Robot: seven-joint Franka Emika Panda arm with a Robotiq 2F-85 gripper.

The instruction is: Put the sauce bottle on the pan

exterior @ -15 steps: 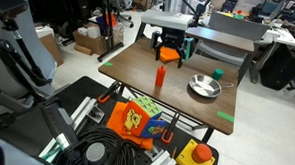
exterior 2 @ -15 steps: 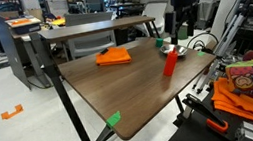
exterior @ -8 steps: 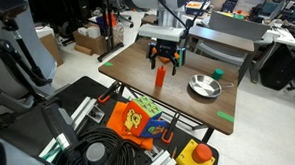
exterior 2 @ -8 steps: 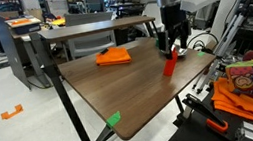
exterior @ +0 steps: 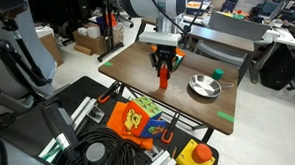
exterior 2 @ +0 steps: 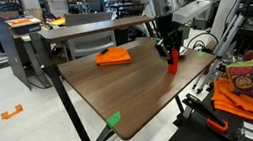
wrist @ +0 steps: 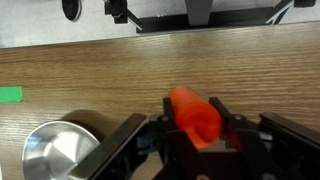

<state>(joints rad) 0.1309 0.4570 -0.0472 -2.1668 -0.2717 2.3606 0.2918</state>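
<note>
Sauce bottle (wrist: 195,117), a small red-orange cylinder, stands upright on the brown wooden table (exterior 2: 119,87), about midway along it and well in from its near edge in an exterior view (exterior: 164,79). The black gripper (exterior: 165,65) is lowered over its top, and in the wrist view the dark fingers (wrist: 228,122) flank the bottle closely on both sides. Whether they press on it or only stand beside it cannot be told. The shiny silver round pan (wrist: 55,150) sits on the table apart from the bottle, toward one short edge in an exterior view (exterior: 203,88), and its shallow bowl shows only bare metal. Just beyond the pan, nearer the far edge, lies a small green object (exterior: 217,74). A flat orange cloth (exterior 2: 114,55) lies close to the far edge. A strip of green tape (exterior 2: 113,118) marks a near corner of the table. The white and grey arm (exterior: 156,8) comes down from above the far side, its wrist pointing down at a slight tilt with the gripper over the bottle.
</note>
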